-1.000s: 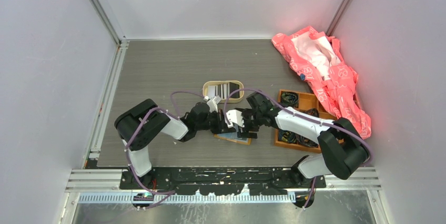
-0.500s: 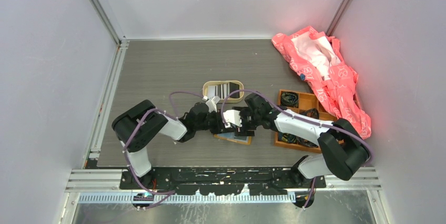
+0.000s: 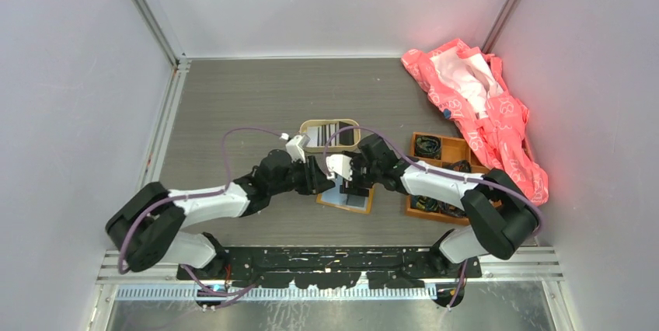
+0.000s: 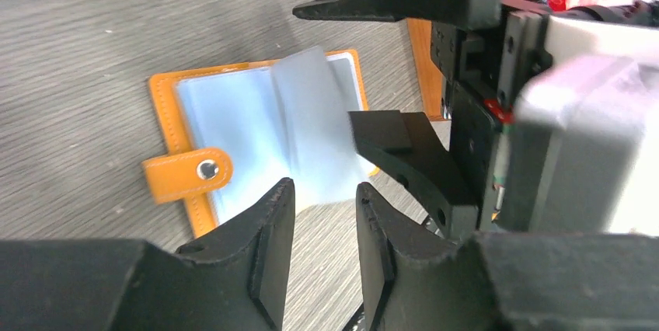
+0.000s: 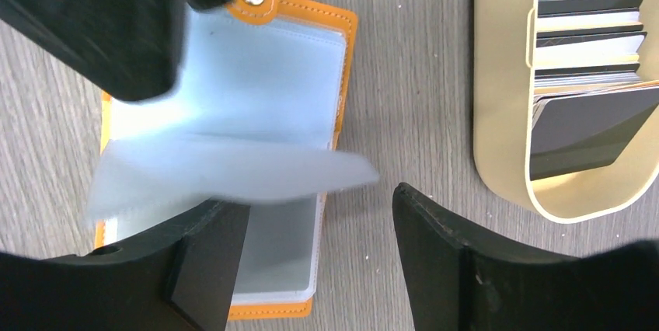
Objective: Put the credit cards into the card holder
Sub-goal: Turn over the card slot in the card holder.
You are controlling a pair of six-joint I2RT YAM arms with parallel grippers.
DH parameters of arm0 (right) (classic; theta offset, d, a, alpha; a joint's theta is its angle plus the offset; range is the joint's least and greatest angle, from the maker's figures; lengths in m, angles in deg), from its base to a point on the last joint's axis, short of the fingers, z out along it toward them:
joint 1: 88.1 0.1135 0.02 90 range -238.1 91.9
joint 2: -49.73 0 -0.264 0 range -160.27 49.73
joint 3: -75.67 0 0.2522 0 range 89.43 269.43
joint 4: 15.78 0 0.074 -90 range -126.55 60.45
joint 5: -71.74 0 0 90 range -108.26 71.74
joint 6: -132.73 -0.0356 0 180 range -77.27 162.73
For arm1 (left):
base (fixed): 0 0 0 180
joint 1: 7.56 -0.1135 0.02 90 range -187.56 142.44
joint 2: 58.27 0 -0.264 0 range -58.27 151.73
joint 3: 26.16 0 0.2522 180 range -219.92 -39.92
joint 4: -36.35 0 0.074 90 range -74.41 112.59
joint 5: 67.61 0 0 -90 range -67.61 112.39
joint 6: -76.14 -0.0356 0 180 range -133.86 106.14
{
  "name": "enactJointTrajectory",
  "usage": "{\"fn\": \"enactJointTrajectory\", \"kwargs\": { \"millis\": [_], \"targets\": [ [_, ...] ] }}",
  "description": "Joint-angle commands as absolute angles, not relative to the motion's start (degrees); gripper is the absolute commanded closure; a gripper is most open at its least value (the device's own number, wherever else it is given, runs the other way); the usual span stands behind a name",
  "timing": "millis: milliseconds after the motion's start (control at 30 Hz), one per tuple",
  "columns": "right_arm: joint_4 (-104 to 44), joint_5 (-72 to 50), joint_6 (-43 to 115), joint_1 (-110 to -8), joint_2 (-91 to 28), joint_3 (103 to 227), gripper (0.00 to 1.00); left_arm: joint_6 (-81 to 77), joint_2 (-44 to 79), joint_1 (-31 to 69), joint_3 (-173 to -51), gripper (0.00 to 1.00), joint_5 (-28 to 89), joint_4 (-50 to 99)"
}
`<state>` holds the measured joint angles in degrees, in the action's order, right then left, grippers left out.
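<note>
The card holder (image 3: 347, 198) lies open on the table, orange outside with pale blue sleeves (image 4: 249, 125); its snap strap (image 4: 194, 171) points left. One sleeve leaf (image 5: 233, 177) stands up off the rest. My left gripper (image 4: 325, 185) hovers just left of the holder, open by a narrow gap with nothing between its fingers. My right gripper (image 5: 317, 199) is over the holder's right half, open wide, with the raised leaf reaching across between its fingers. The credit cards (image 5: 583, 74) stand stacked in the oval beige tin (image 3: 305, 135) just behind.
An orange wooden compartment tray (image 3: 413, 205) with small dark items sits right of the holder. A pink patterned cloth (image 3: 474, 106) is heaped at the back right. The tin's rim (image 5: 497, 113) lies close to my right gripper.
My left gripper has gone from shut to open and drawn back left off the holder. The sleeve leaf now stands free. The right gripper shifted slightly left.
</note>
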<state>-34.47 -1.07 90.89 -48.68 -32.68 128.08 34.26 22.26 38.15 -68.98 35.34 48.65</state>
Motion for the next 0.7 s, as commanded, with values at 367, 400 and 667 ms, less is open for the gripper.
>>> {"fn": "enactJointTrajectory", "kwargs": {
  "millis": [367, 400, 667],
  "targets": [
    [-35.7, -2.6, 74.2, -43.8, -42.6, 140.9, 0.29, 21.7, -18.5, 37.7, -66.4, 0.18, 22.0, 23.5],
    [-36.2, -2.5, 73.2, -43.9, -43.3, 142.3, 0.3, 22.0, -20.8, 37.6, -66.6, 0.1, 20.3, 22.1],
    [-50.6, 11.1, 68.5, -49.2, -41.0, 151.2, 0.27, 20.5, -31.9, 37.7, -69.7, 0.1, 21.3, 13.2]
  ]
}}
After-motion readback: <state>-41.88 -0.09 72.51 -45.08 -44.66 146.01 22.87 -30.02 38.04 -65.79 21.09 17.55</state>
